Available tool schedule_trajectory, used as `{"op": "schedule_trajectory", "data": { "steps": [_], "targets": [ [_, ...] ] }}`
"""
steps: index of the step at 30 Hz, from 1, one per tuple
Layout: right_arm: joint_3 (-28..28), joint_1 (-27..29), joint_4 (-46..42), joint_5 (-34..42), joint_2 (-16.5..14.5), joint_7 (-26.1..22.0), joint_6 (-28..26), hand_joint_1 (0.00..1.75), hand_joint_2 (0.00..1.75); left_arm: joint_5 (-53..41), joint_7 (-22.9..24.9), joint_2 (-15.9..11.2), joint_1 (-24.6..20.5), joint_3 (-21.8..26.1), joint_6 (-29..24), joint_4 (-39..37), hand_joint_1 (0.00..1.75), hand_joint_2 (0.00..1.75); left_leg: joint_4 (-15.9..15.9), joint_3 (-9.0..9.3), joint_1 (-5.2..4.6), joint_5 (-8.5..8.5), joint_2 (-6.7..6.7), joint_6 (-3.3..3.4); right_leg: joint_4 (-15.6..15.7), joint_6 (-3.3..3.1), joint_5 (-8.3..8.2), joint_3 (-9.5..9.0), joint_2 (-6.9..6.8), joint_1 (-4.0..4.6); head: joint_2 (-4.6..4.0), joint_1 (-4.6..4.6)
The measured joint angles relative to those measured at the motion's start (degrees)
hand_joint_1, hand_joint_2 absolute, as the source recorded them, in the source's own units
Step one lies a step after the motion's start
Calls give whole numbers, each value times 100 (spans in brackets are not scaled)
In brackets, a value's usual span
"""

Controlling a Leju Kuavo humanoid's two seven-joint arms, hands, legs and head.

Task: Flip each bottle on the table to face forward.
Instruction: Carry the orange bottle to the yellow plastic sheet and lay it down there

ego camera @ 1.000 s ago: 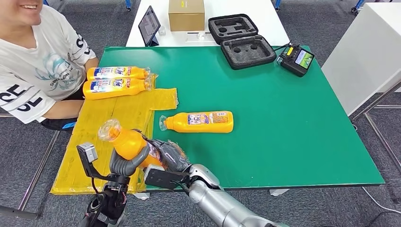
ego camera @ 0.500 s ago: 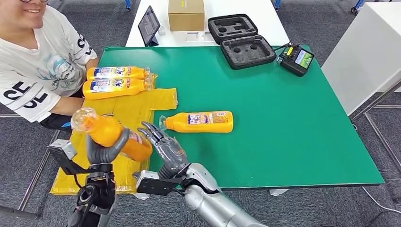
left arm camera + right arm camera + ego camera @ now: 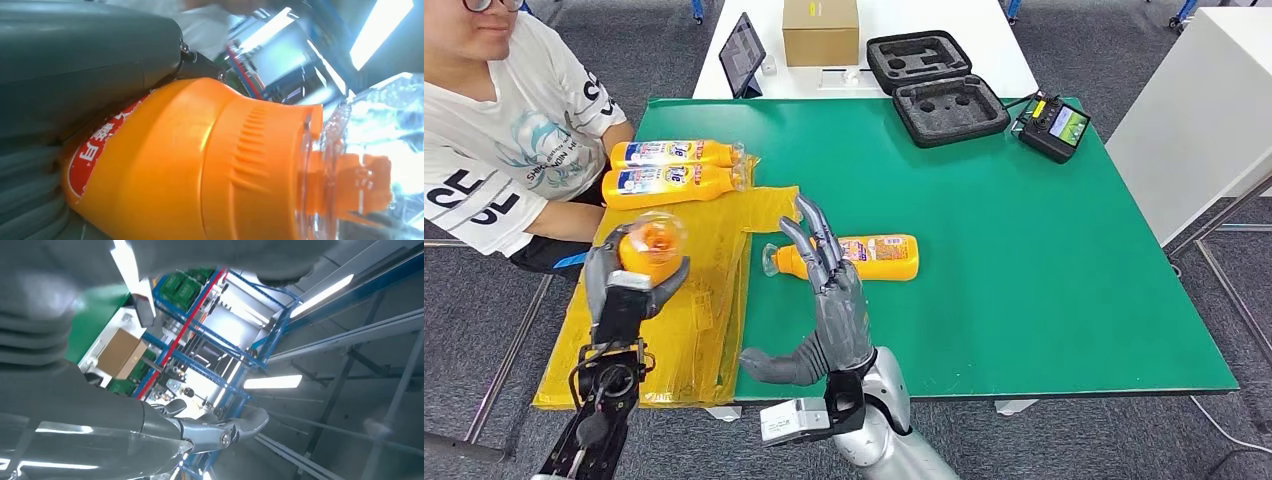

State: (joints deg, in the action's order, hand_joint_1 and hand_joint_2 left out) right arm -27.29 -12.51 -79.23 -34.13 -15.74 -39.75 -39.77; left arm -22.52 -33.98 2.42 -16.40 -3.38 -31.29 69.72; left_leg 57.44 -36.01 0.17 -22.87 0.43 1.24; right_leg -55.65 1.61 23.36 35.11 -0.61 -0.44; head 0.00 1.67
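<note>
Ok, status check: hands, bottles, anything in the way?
Left hand holds a bottle above the yellow sheet. Right hand open, raised over the green table. One bottle lying on table behind it. Nothing in the way.

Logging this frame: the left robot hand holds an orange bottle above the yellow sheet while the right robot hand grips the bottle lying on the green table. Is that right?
Not quite. The right robot hand grips nothing: in the head view it is raised with fingers spread, and the bottle lying on the green table rests untouched behind it. The left robot hand does hold an orange bottle above the yellow sheet.

Bottle (image 3: 849,257) on table (image 3: 1024,250)
</note>
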Motion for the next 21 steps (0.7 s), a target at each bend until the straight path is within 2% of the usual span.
{"op": "schedule_trajectory", "data": {
  "steps": [4,9,13,21],
  "targets": [
    [-321,-109,40,137,96,167,64,0,175,-1669,632,-181,-794,-425,112,-1283,175,175,0,0,0,8,2,-4,-2,-9,-13,-1,2,1,0,-1],
    [-645,-270,161,252,195,288,313,0,175,-2796,1147,-273,-1440,-969,420,-2532,175,175,0,-1,0,9,4,-3,-2,-12,-16,1,5,0,0,0],
    [-787,-361,256,320,227,308,473,0,175,-3061,1310,-302,-1680,-1215,856,-3206,175,175,0,-2,0,9,6,-4,-3,-13,-15,2,6,1,0,0],
    [-909,-435,411,396,274,316,661,0,175,-3000,1335,-345,-2054,-1292,1597,-3987,174,175,-3,2,1,7,7,-6,-3,-14,-14,-2,7,1,0,1]
  ]
}}
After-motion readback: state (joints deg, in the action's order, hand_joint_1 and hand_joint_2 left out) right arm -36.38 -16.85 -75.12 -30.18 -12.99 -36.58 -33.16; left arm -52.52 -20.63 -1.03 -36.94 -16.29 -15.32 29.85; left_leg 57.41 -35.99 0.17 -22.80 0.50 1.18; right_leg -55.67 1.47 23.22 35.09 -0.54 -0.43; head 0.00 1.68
